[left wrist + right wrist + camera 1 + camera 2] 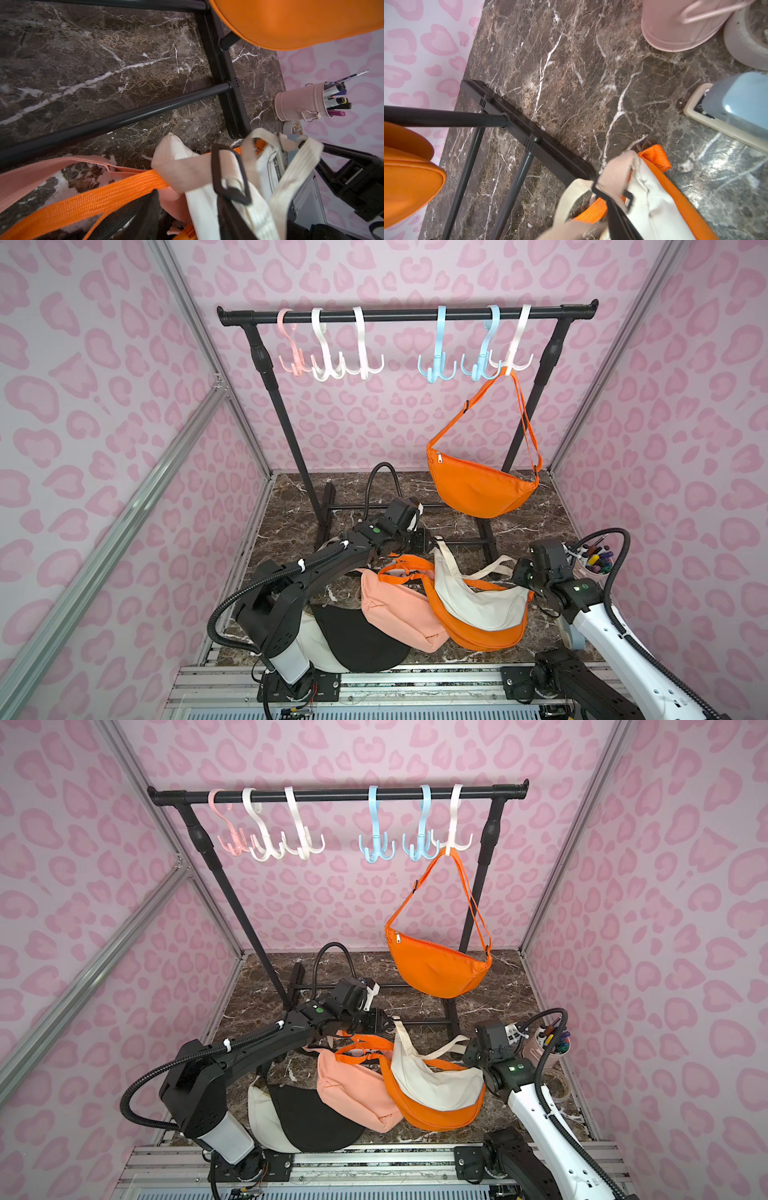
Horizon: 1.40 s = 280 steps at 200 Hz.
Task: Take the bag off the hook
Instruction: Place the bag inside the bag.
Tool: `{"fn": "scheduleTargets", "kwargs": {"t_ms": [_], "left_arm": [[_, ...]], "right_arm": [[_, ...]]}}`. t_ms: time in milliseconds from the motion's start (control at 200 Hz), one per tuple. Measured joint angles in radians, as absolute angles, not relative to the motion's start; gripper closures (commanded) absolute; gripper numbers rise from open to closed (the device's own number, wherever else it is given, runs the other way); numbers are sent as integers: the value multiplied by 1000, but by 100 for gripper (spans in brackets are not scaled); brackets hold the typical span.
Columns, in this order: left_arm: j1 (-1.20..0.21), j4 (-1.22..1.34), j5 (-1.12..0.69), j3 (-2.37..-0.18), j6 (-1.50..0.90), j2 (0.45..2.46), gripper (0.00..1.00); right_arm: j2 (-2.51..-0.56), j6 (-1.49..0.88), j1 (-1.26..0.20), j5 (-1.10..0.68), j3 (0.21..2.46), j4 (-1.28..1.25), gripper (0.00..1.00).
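Observation:
An orange bag hangs by its strap from the white hook at the right end of the black rack. Both grippers are low, well below it, by the pile of bags on the floor. My left gripper is open, its fingers apart around loose peach and cream straps. My right gripper is open beside the cream bag. One of its fingers shows; a blurred cream strap hides the other. The hanging bag's underside shows in both wrist views.
A peach bag, a second orange bag and a black bag lie on the marble floor. The rack's rail carries several bare hooks; its base bars cross the floor. A pink pen cup stands at right.

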<state>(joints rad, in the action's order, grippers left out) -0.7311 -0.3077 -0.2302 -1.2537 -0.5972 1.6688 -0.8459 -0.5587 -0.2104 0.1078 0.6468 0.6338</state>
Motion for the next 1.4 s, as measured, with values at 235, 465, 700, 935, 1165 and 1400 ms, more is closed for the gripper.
{"fn": "scheduleTargets", "kwargs": {"t_ms": [235,465,700,935,1165,1400], "left_arm": [[-721,-320,-201,-1251,-598,1644,35],[-712,-328,-194,-1251,-598,1638,35],[-711,-340,-190,-1253,-577,1616,36],[-706,-345,-160,-1269,-536,1599,36],[-690,-343,-138,-1272,-503,1568,36],[-674,-342,-133,-1287,-460,1548,35]], "right_arm": [[-792,-561,-194,109,681,641,41],[-757,-559,-190,116,696,679,41],[-767,-543,-190,111,724,678,41],[-747,-535,-190,93,736,672,41],[-673,-529,-190,85,736,656,41],[-605,-505,-190,106,737,648,40]]}}
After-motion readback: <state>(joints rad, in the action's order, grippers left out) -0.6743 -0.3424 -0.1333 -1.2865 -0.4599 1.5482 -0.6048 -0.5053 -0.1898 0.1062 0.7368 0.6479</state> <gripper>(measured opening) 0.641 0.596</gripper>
